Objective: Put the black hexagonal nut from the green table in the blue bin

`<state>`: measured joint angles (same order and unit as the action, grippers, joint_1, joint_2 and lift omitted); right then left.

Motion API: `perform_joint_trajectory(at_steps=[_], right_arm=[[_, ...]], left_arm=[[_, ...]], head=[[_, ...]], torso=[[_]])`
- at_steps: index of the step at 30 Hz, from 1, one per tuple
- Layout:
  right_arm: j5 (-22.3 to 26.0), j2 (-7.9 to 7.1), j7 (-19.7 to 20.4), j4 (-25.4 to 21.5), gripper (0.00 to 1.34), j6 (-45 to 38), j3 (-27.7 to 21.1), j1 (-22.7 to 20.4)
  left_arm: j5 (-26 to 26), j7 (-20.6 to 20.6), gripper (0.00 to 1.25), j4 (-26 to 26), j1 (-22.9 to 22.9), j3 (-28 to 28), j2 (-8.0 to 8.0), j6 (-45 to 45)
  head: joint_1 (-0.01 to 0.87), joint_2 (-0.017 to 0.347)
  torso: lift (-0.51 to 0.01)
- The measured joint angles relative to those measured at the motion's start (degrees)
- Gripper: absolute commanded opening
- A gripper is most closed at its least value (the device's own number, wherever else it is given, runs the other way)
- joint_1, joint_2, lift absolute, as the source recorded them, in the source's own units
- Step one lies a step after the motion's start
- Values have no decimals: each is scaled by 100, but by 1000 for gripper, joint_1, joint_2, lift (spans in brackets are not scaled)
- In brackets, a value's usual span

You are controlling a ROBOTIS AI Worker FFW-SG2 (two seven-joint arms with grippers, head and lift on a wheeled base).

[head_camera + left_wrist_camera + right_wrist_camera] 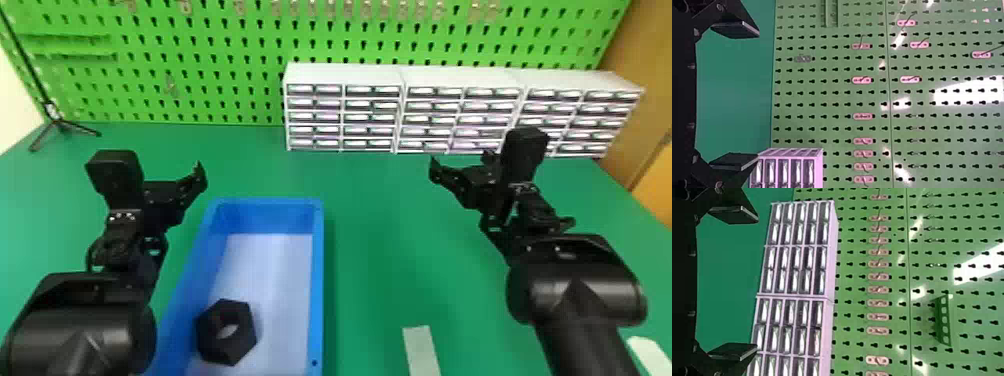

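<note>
L gripper (757, 95) & R gripper (757, 283) are empty, 2 fingers spread ea., & black hex nut (227, 346) lies in blue bin (318, 270), so job looks done & you should withdraw w/o bumping it.

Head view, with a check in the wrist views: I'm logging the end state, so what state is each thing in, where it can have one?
Black hexagonal nut: inside the bin, its hole visible.
Blue bin: open-topped, holding the nut.
Left gripper: open, empty.
Right gripper: open, empty.
Drawer cabinets: upright, side by side, drawers apparently shut.
Tripod: standing, legs spread.
</note>
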<state>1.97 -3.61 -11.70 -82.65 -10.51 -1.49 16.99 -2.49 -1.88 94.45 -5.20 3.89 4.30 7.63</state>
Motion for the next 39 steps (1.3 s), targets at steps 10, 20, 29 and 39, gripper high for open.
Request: perform_joint_trajectory(at_steps=[10,20,29,39], right_arm=[[-164,37,303,-46,1183,261,13,-107],[-192,68,767,-50,1183,495,138,-276],[-155,106,876,-50,1183,583,130,-365],[-142,124,881,-50,1183,662,76,-439]], left_arm=[[-13,-53,1081,2,2,-54,-1,79],[-61,-53,1083,3,29,-17,-1,72],[-115,-49,1085,-4,45,-36,0,63],[-142,-49,1085,-6,54,-83,0,63]], head=[[683,28],[683,28],[683,28],[683,28]], torso=[[-96],[-96],[-96],[-96]])
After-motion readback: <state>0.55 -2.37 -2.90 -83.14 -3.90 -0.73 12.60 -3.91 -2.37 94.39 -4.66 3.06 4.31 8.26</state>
